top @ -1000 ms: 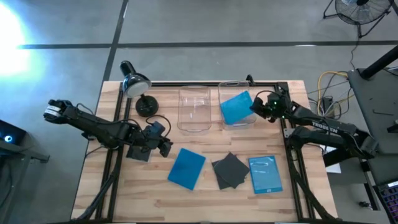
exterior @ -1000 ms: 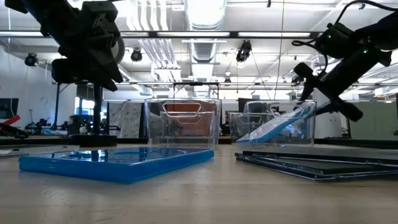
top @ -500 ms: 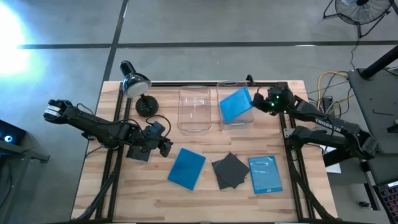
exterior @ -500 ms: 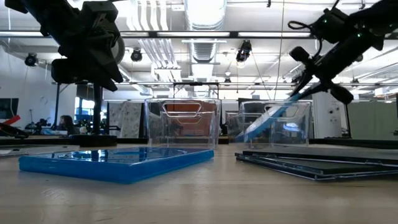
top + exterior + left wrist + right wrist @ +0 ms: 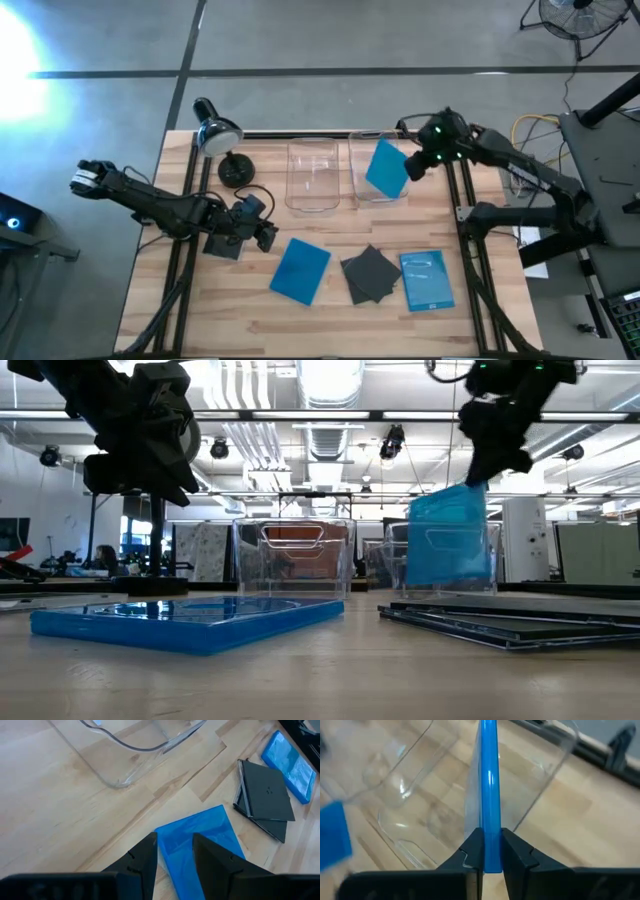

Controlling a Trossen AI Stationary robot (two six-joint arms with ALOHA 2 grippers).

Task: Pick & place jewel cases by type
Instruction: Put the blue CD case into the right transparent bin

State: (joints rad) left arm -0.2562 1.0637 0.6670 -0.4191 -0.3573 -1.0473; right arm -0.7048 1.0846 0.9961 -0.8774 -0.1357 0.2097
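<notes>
The right pincer (image 5: 418, 163) pinches a translucent blue jewel case (image 5: 386, 168) by its upper edge and holds it nearly upright over the right-hand clear bin (image 5: 362, 190) at the back of the wooden surface (image 5: 200, 300). In the right wrist view the case (image 5: 489, 790) shows edge-on, clamped between the two dark fingers (image 5: 472, 851), with the bin's clear wall (image 5: 555, 765) behind it. From the low view the case (image 5: 449, 545) hangs in line with that bin, its lower part showing through the clear plastic; whether it touches the bin's floor cannot be told.

The left-hand clear bin (image 5: 312, 178) stands just beside the first. Toward the front of the surface lie a second blue jewel case (image 5: 300, 270), a small overlapping stack of dark grey jewel cases (image 5: 370, 272), and a third blue jewel case (image 5: 427, 279) just beside the stack.

The left pincer (image 5: 266, 236) waits above the surface near the second blue case; the left wrist view shows its fingers (image 5: 145, 860) spread a little and holding nothing, with that blue case (image 5: 200, 842) below them. A black desk lamp (image 5: 220, 133) stands at the back left corner.
</notes>
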